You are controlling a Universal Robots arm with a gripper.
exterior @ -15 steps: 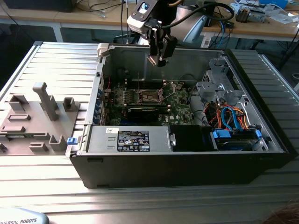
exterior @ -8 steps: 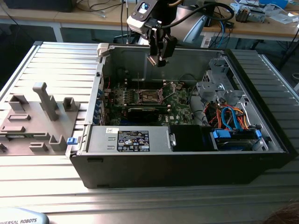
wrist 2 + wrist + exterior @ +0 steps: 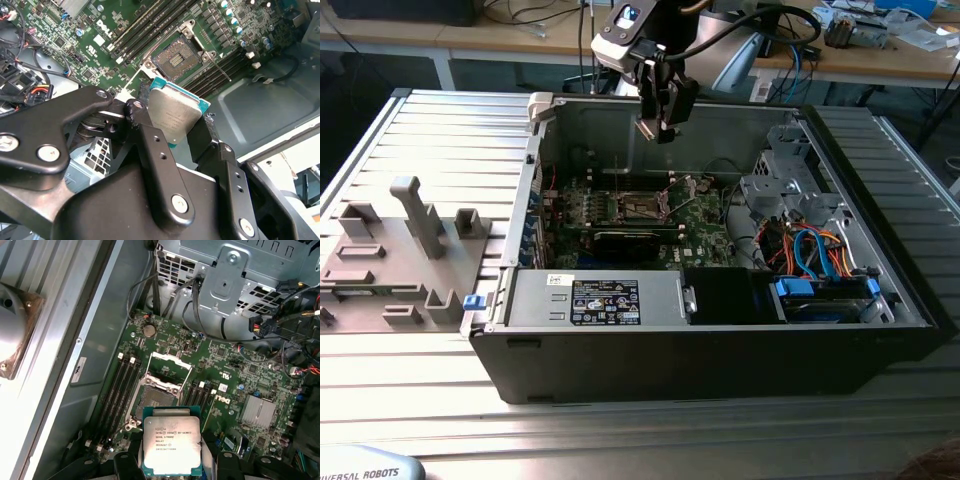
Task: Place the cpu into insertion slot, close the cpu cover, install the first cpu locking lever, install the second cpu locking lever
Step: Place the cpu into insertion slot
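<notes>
Sitting clamped within gripper (image 3: 172,117): the cpu (image 3: 171,445)

We see a matte black gripper (image 3: 175,116) built of flat, rounded link bars (image 3: 55,125), its two long fingers (image 3: 155,155) dotted with small holes and silver screw heads (image 3: 180,202). In the exterior view, its pale grey wrist housing (image 3: 610,42) carries a blue patch, and thick black cables (image 3: 735,25) loop from it.
</notes>
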